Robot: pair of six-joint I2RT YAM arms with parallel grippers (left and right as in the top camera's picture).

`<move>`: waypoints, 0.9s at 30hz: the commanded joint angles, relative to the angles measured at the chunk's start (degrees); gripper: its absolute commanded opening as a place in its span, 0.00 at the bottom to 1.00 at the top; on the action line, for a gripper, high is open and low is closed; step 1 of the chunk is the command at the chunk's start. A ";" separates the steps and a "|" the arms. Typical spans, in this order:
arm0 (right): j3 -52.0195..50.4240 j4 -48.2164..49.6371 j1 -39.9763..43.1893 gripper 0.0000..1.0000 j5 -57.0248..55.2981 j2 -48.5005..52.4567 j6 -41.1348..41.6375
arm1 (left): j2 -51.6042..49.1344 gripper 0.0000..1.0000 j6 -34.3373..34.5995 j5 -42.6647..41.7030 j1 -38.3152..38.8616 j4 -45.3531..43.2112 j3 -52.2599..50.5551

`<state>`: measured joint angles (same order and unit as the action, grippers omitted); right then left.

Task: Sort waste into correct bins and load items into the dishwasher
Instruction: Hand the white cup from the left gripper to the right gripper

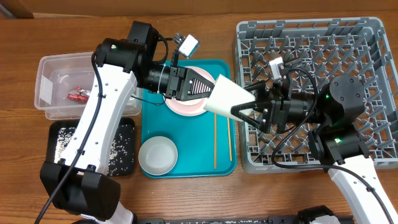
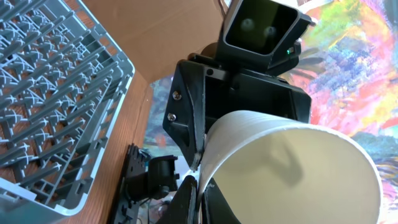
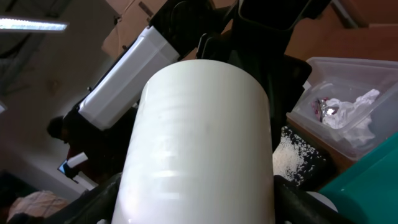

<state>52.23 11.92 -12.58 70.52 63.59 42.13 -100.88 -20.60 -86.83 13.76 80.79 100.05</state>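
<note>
A small white cup (image 1: pixel 227 96) hangs on its side over the right edge of the teal tray (image 1: pixel 148 118). My left gripper (image 1: pixel 208 87) is shut on its rim, one finger inside and one outside, as the left wrist view shows at the cup (image 2: pixel 292 168) and gripper (image 2: pixel 200 186). My right gripper (image 1: pixel 245 102) reaches from the grey dish rack (image 1: pixel 373 50) and its open fingers (image 3: pixel 93 199) straddle both sides of the cup (image 3: pixel 199 143). A pink plate (image 1: pixel 186 106), white bowl (image 1: pixel 157 154) and chopsticks (image 1: pixel 215 146) lie on the teal tray.
The clear tub (image 1: pixel 53 65) at the left holds a red wrapper (image 1: pixel 78 95) and a white tissue (image 3: pixel 351 109). In front of it, the black tray (image 1: pixel 62 146) carries scattered rice grains. Bare wooden table surrounds the tray and rack.
</note>
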 commanded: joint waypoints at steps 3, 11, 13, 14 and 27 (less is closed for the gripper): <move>1.07 0.20 -0.55 0.67 -1.70 -0.02 -0.13 | 0.50 0.04 -3.72 -1.07 0.26 -0.04 0.17; 1.07 -0.22 -0.55 0.49 -1.70 -0.02 -2.36 | 0.50 0.04 -4.04 4.44 0.26 0.46 0.17; 1.07 -1.79 -0.52 0.49 -1.90 -0.02 -3.76 | 0.50 0.05 -4.07 6.34 0.26 0.92 0.17; 1.07 -2.40 -0.52 0.49 -2.03 -0.02 -4.37 | 0.50 0.06 -4.07 6.78 0.26 1.01 0.15; 1.07 -3.21 -0.52 0.48 -2.58 -0.02 -4.85 | 0.50 0.19 -4.02 12.68 0.28 1.38 0.17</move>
<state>52.23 7.90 -12.80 67.94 64.14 38.33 -100.88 -22.94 -78.08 13.80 82.13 100.07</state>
